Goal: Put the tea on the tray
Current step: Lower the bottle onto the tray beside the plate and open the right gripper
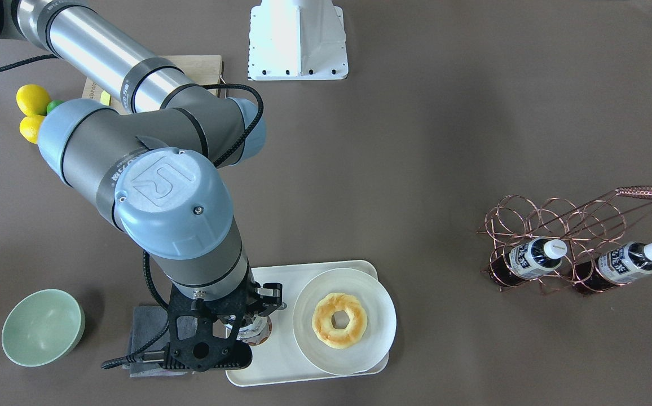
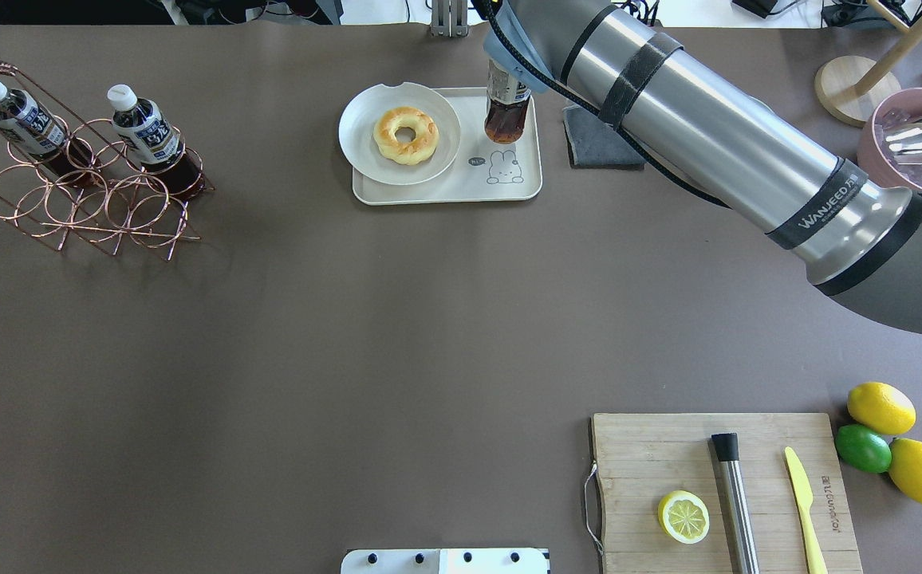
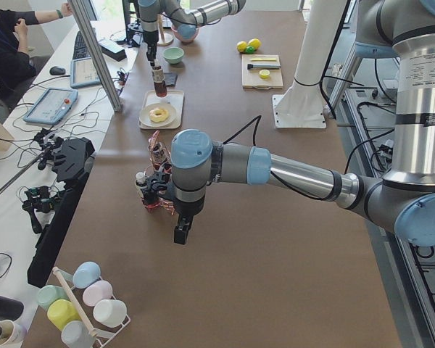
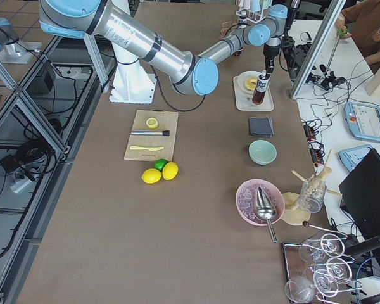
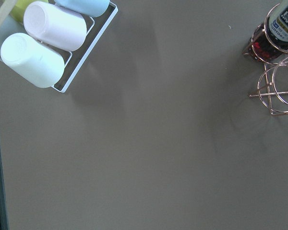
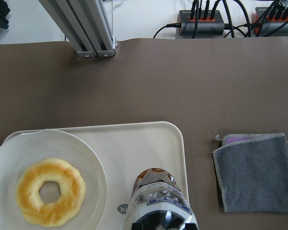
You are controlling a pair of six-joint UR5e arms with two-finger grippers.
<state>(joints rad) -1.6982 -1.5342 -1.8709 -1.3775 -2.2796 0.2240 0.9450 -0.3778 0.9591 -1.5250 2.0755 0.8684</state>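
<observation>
My right gripper (image 1: pixel 250 322) is shut on a tea bottle (image 2: pixel 506 112) near its cap and holds it upright over the right part of the cream tray (image 2: pixel 445 191), beside the rabbit drawing. I cannot tell whether its base touches the tray. The bottle also shows in the right wrist view (image 6: pixel 158 203) over the tray (image 6: pixel 134 143). Two more tea bottles (image 2: pixel 146 131) (image 2: pixel 26 119) stand in a copper wire rack (image 2: pixel 86 207) at the far left. My left gripper (image 3: pixel 181 233) hangs near that rack; I cannot tell whether it is open.
A round white plate (image 2: pixel 365 151) with a donut (image 2: pixel 405 134) lies on the tray's left part. A grey cloth (image 2: pixel 600 143) lies right of the tray. A green bowl (image 1: pixel 43 327), a cutting board (image 2: pixel 716 486), lemons (image 2: pixel 880 406) and a pink bowl (image 2: pixel 908 127) lie to the right.
</observation>
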